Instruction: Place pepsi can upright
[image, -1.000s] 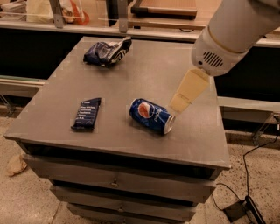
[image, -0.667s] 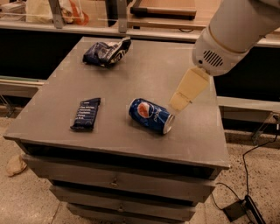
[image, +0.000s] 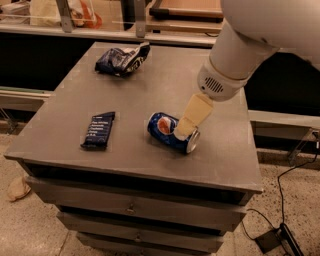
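The pepsi can (image: 164, 129) is blue with a round red-white-blue logo. It lies on its side near the middle-right of the grey table (image: 150, 85), its silver end facing right and toward the front. My gripper (image: 186, 128), beige-tipped on a white arm, comes down from the upper right and sits right at the can's right end, overlapping it in the camera view. That end of the can is partly hidden behind it.
A flat dark blue wrapper bar (image: 98, 130) lies on the left of the table. A dark blue-and-white snack bag (image: 121, 59) lies at the back. The table's front edge is close below the can. Cables (image: 280, 235) lie on the floor at right.
My gripper has moved down and to the left, from just right of the can to over its right end. The can, bar and bag have not moved.
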